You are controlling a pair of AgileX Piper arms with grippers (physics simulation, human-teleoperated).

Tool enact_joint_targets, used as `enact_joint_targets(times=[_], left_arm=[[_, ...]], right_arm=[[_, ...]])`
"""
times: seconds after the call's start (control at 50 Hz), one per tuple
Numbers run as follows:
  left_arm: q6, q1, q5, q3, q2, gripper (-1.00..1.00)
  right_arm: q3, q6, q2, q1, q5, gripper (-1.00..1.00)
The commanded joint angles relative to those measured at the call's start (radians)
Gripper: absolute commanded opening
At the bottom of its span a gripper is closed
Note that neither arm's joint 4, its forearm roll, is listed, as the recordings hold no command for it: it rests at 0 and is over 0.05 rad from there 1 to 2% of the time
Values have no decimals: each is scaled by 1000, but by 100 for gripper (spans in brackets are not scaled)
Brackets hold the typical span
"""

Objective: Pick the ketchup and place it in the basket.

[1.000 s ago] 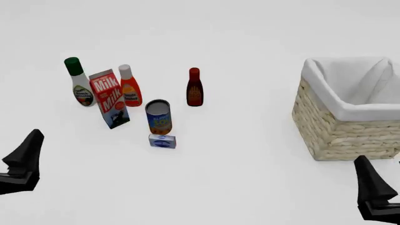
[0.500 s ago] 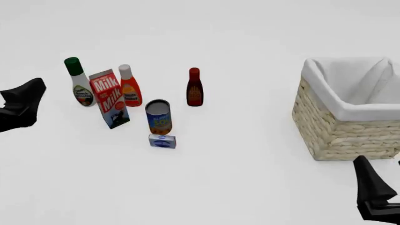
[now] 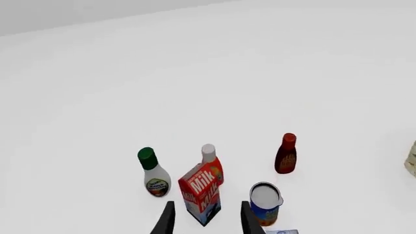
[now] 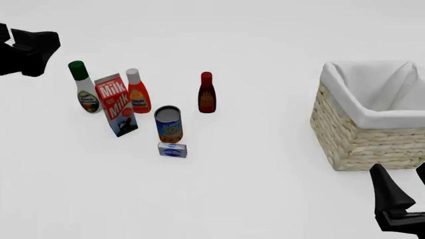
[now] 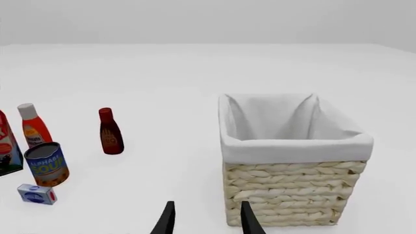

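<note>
The ketchup [image 4: 139,94] is a red-orange squeeze bottle with a white cap, standing upright just behind and right of a milk carton. It also shows in the left wrist view, the ketchup [image 3: 213,162] half hidden behind the carton, and in the right wrist view, the ketchup [image 5: 32,129] far off. The wicker basket [image 4: 359,144] with white lining stands at the right; the basket [image 5: 293,195] stands right of centre in the right wrist view. My left gripper [image 4: 47,45] hangs open, high at the far left, well away from the bottles. My right gripper [image 4: 398,172] is open and empty, near the basket's front corner.
A red milk carton [image 4: 117,104], a white bottle with a green cap [image 4: 84,89], a slim dark red bottle [image 4: 206,93], an upright can [image 4: 168,124] and a small blue-and-white box [image 4: 172,150] cluster around the ketchup at centre left.
My left gripper has travelled from the lower left edge of the front view to the upper left. The right gripper has barely shifted. No object has moved.
</note>
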Motion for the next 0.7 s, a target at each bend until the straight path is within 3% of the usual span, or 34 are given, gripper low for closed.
enact_joint_targets(times=[0.02,0.18,0.3,0.32,0.36,0.38,0.7], left_arm=[[-21,-49,134,-167,141,100],[-11,-75,231,-290,225,100],[-48,-72,310,-398,317,100],[-13,-33,386,-564,436,100],[-17,-30,436,-644,502,100],[-70,-61,471,-669,535,100],[-40,-49,574,-912,742,100]], right_arm=[[0,-3,1,4,-2,100],[0,-4,1,0,-3,100],[0,-4,19,0,-14,100],[0,-6,30,-2,-25,100],[0,-7,18,-5,-16,100],[0,-7,17,-5,-16,100],[0,-17,29,-18,-25,100]])
